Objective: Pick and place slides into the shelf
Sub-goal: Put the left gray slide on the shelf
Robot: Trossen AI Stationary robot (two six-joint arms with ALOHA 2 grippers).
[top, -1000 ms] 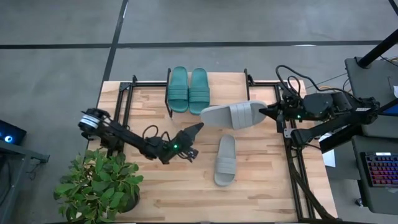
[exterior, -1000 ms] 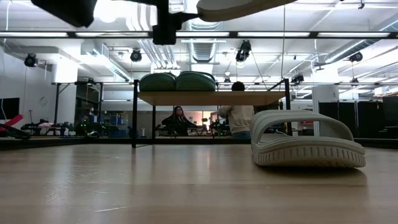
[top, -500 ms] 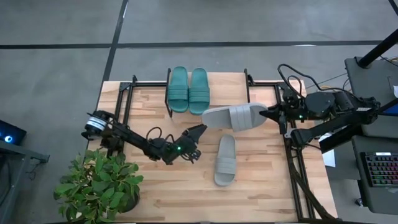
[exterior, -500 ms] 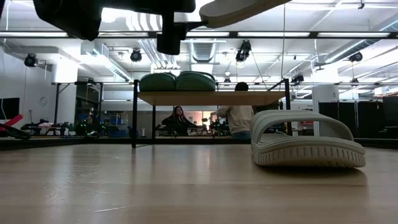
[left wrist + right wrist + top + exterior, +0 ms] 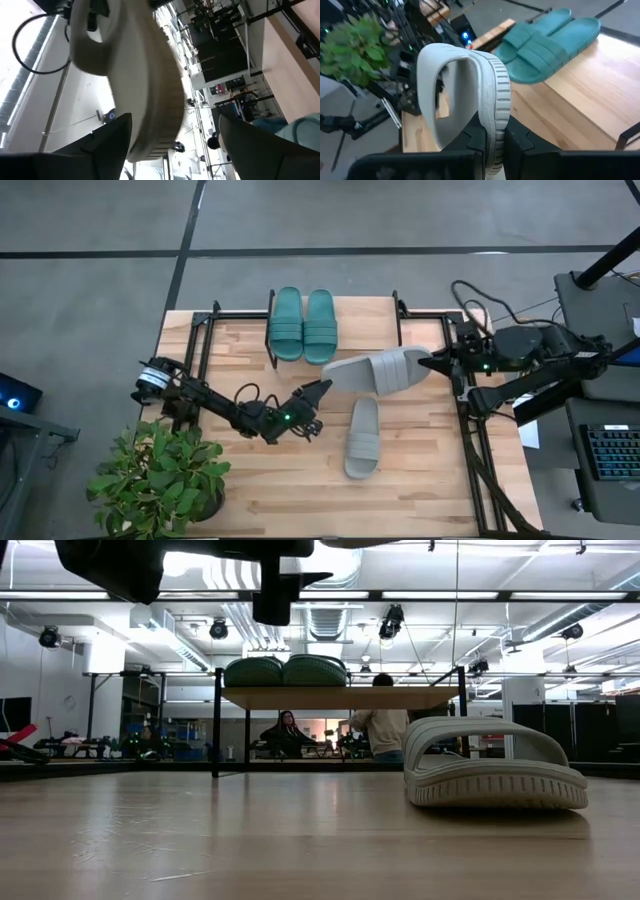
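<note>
The right gripper (image 5: 432,363) was clamped on a grey slide (image 5: 375,370) beside the shelf (image 5: 365,315); the left gripper (image 5: 318,391) stood spread, empty.

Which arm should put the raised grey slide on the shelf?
Right. The right gripper already grips the raised grey slide beside the shelf; the left gripper is open and empty.

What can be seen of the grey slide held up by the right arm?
The grey slide is a light grey rubber-looking sandal with an open toe, a wide strap and a ribbed sole edge. It hangs in the air, off the tabletop, turned on its side in the right wrist view, where the right gripper has its fingers shut on the sole's end. It sits between the shelf's teal pair and the other grey slide, touching neither.
</note>
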